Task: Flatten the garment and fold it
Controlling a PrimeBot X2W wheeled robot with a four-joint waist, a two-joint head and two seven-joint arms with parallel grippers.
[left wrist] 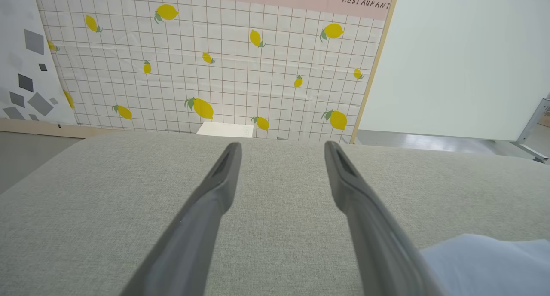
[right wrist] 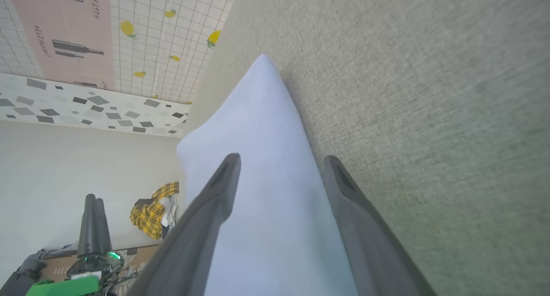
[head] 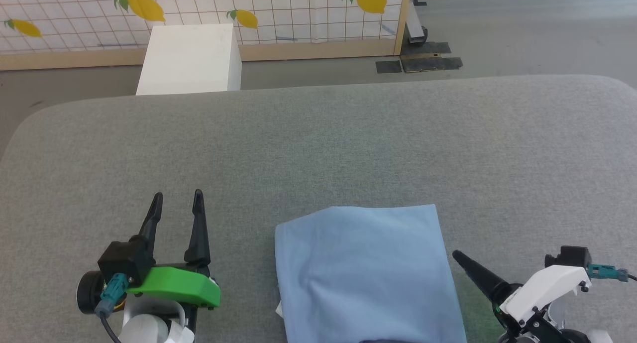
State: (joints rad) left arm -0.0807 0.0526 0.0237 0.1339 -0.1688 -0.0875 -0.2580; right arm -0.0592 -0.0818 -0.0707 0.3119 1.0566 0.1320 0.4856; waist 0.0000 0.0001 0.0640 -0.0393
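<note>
The garment [head: 366, 273] lay as a smooth, light blue rectangle in the lower middle of the head view, its near end running off the bottom edge. A sliver of white [head: 278, 310] showed at its lower left edge. In the left wrist view one corner of the garment [left wrist: 485, 266] sat at the lower right. In the right wrist view the garment [right wrist: 266, 128] ran up the centre to a point.

The right gripper [head: 458, 256] sat at the lower right of the head view, just beside the garment's right edge, one dark finger aimed up and left at the cloth. In its own wrist view the right gripper [right wrist: 282, 158] had its jaws spread and pinched nothing. One finger was over the blue cloth and the other was along its edge, but I could not tell whether either touched.

The left gripper [head: 178, 196] was at the lower left, apart from the garment's left edge, with its jaws spread and nothing between them. In its own view the left gripper [left wrist: 282, 145] pointed across bare surface, and it also appeared at the lower left of the right wrist view [right wrist: 95, 199].

All of this rested on a grey padded surface [head: 348, 134]. Beyond its far edge, at the upper left, stood a white box [head: 191, 59] before a lemon-patterned grid panel [head: 298, 9]. A yellow plaid cloth [right wrist: 152, 212] showed in the background.
</note>
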